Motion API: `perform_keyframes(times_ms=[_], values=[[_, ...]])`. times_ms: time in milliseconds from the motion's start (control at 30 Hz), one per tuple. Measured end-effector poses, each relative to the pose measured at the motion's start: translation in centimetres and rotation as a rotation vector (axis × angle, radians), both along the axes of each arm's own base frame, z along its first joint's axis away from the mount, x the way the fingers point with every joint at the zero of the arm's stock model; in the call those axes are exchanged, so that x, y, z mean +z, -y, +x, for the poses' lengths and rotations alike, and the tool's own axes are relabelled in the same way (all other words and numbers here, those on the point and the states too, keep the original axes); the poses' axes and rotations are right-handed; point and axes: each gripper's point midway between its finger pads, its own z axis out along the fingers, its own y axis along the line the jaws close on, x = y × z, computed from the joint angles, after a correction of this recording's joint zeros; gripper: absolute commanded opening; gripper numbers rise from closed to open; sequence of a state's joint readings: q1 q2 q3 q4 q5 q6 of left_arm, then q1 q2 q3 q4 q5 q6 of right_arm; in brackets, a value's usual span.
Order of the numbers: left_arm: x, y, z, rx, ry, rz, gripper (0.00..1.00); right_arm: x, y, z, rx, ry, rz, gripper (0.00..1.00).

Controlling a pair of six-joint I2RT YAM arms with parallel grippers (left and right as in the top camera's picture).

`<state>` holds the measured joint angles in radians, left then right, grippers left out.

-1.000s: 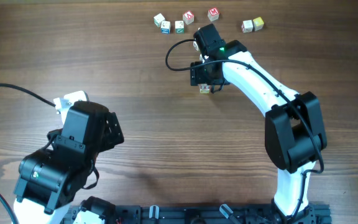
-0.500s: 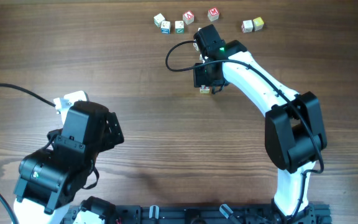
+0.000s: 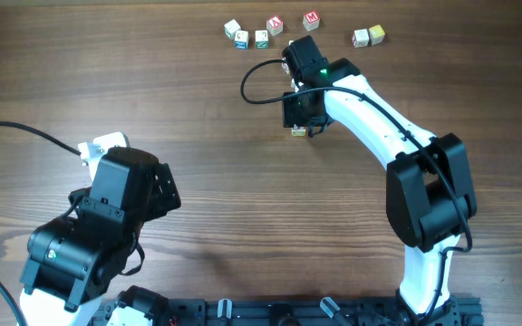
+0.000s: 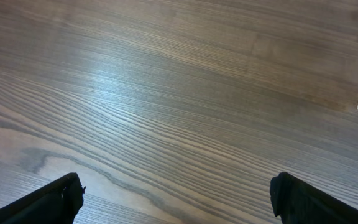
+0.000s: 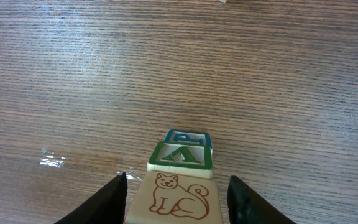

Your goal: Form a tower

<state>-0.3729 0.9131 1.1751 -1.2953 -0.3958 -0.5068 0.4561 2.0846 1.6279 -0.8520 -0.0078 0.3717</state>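
Cream wood printed with a brown cat fills the gap between the fingers of the right claw. This cat cube tops the tower. Below it, farther from the claw, sit a green-framed cube and then a blue-framed cube on the table.

The relation that matters is that the tower stands straight under the claw, its long axis upright and in line with the claw's own reach, one finger to each side of the top cube. The lower cubes look shifted slightly to the claw's far side (so the column is not quite plumb). The left finger seems to touch the cat cube and a sliver of gap shows at the right finger, so I cannot tell whether the cube is pinched or merely flanked.

From overhead, only a corner of the tower peeks out beneath the right claw, and the loose cubes lie beyond it, apart.

The left claw is spread wide over bare wood, well away from the tower, so the right arm is plainly the nearer one. Any lift or release should run straight along that upright axis.
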Motion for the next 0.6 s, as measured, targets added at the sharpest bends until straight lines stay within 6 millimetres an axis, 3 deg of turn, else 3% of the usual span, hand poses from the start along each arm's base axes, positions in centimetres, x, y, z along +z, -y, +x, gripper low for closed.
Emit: perform_keyframes(times_ms=[267,367,600], values=[[0.0,0.0,0.0,0.000,0.000,0.000,1.00,-1.0,0.0,0.0,0.000,-0.015,-0.006,0.52],[0.0,0.0,0.0,0.000,0.000,0.000,1.00,-1.7,-0.1,0.0,0.001,-0.024,-0.008,0.43],[0.0,0.0,0.0,0.000,0.000,0.000,1.00,-1.6,-0.1,0.1,-0.007,-0.021,-0.004,0.35]])
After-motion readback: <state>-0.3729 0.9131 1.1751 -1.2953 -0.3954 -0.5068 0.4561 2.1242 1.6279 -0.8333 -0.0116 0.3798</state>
